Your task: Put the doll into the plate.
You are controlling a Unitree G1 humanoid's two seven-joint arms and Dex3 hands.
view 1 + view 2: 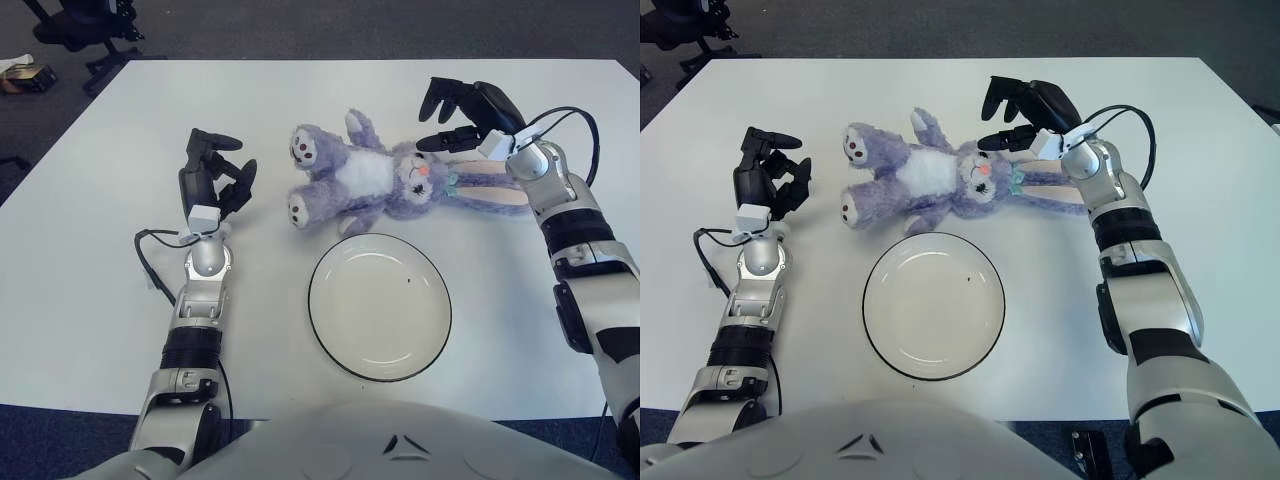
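Note:
A purple plush rabbit doll [380, 180] lies on its back on the white table, feet to the left, long ears stretching right. Just in front of it sits an empty white plate [379, 305] with a dark rim. My right hand [455, 115] hovers above the doll's head and ears with its fingers spread, holding nothing. My left hand [212, 172] stands upright to the left of the doll, fingers relaxed and empty.
The white table [100, 250] ends at dark carpet beyond its far edge. An office chair base [85, 25] stands off the far-left corner. A black cable [150, 265] loops beside my left forearm.

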